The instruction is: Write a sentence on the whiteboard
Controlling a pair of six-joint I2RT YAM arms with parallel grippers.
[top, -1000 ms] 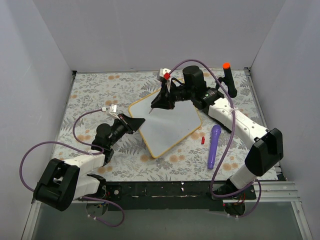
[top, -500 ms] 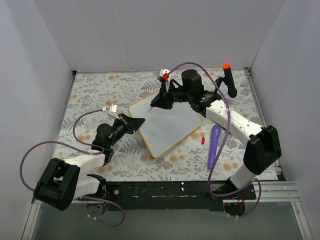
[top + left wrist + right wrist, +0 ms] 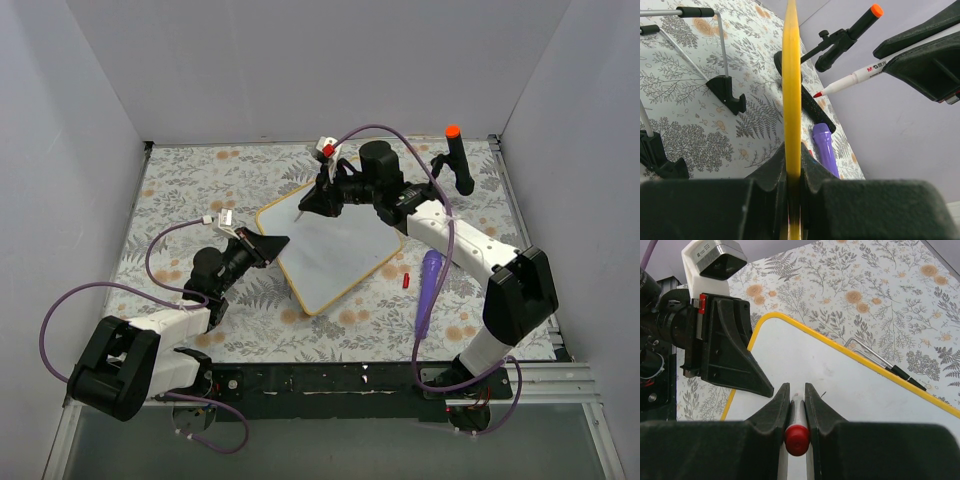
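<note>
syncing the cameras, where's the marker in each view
Top external: marker in the right gripper, above centre, over the left part of the whiteboard.
Left wrist: marker upper right, red tip pointing left.
Right wrist: marker bottom centre, between the fingers.
Shared landmark: the board's yellow frame.

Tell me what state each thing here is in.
whiteboard, no words visible yet.
marker, uncapped, tip just above the whiteboard.
left gripper, shut on the whiteboard's edge.
right gripper, shut on the marker.
cap, off, lying on the table.
</note>
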